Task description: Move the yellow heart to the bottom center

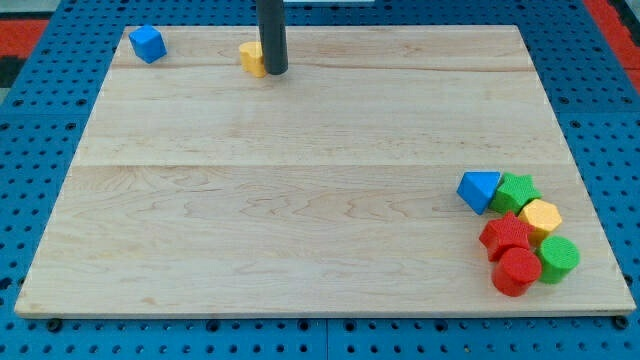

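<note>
Yellow heart (251,58) sits near the board's (300,200) top edge, left of centre, touching my tip (273,71) on its right side; the tip grasps nothing. A blue cube (147,44) lies further left. Well apart, at the lower right, cluster a blue triangle (479,190), green star (517,190), yellow hexagon (542,217), red star (506,235), red cylinder (516,271) and green cylinder (558,258).

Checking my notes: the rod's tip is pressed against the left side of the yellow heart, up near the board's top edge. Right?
Not quite. In the camera view my tip is against the right side of the yellow heart, not the left. The rest holds: both are near the top edge of the board.
</note>
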